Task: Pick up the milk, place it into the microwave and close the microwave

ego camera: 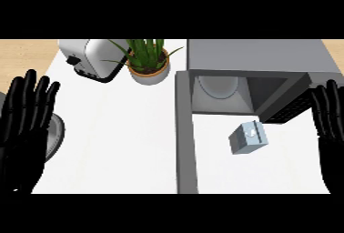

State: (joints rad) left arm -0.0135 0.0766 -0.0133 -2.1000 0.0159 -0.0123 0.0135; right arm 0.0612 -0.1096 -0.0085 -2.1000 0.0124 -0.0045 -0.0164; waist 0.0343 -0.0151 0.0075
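Looking down in the head view, the milk (pixel 248 138) was seen lying on the white bench (pixel 121 136), a small grey-blue carton set at a tilt, just in front of the microwave (pixel 259 59). The microwave's door (pixel 290 105) was swung open to the left, and a round plate (pixel 219 86) could be made out inside the cavity. The carton was well apart from both hands and was touched by neither.

The left hand (pixel 25 123) was held open at the left edge, fingers straight and pointing up, at rest. The right hand (pixel 329 118) was likewise open at the right edge, fingers straight, close beside the microwave's control panel; nothing was gripped by either.

At the back left a toaster (pixel 91 57) and a potted plant (pixel 148 59) were set, clear of the work.

By this showing, nothing of the task had been done: the milk was yet to be picked up, placed into the microwave, and the door shut. The right hand was judged the nearer for the first reach.
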